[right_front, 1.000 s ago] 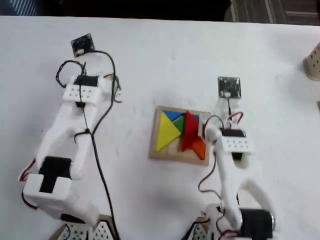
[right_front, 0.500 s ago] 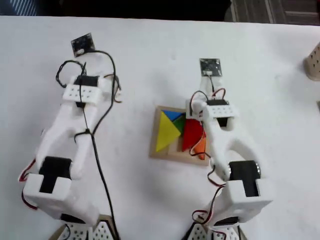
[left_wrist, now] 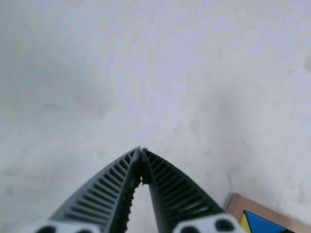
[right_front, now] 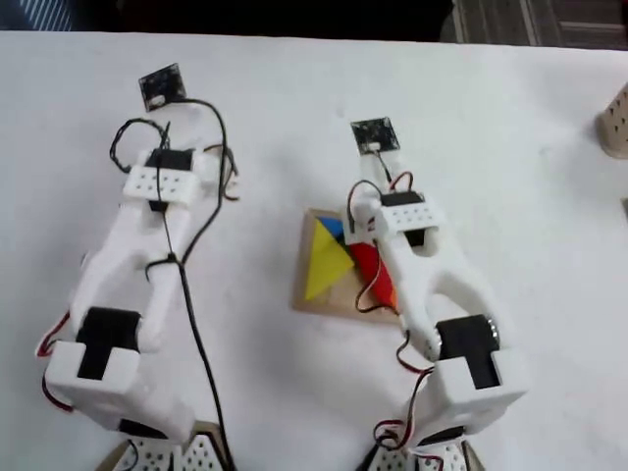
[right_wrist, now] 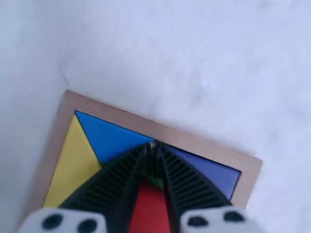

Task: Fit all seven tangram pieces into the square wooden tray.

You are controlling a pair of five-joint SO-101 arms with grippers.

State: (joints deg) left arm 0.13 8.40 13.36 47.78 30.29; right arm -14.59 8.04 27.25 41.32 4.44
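Observation:
The square wooden tray (right_front: 302, 295) lies mid-table with a yellow triangle (right_front: 329, 265), a blue piece (right_front: 329, 227), a red piece (right_front: 369, 261) and an orange piece (right_front: 390, 294) showing in it. The right arm (right_front: 402, 218) hangs over the tray's right half and hides the rest. In the right wrist view my right gripper (right_wrist: 153, 144) is shut, its tips above the blue piece (right_wrist: 116, 138) beside the yellow triangle (right_wrist: 73, 165); red (right_wrist: 150, 213) shows between the fingers. My left gripper (left_wrist: 141, 154) is shut over bare table, with the tray corner (left_wrist: 238, 201) to one side.
The left arm (right_front: 162, 182) stands well left of the tray, with its black cable (right_front: 196, 324) trailing toward the front edge. A beige round holder with holes in its side sits at the right edge. White table lies open beyond the tray.
The right arm has swung left and forward from the tray's right edge to above its coloured pieces. The left arm has not moved.

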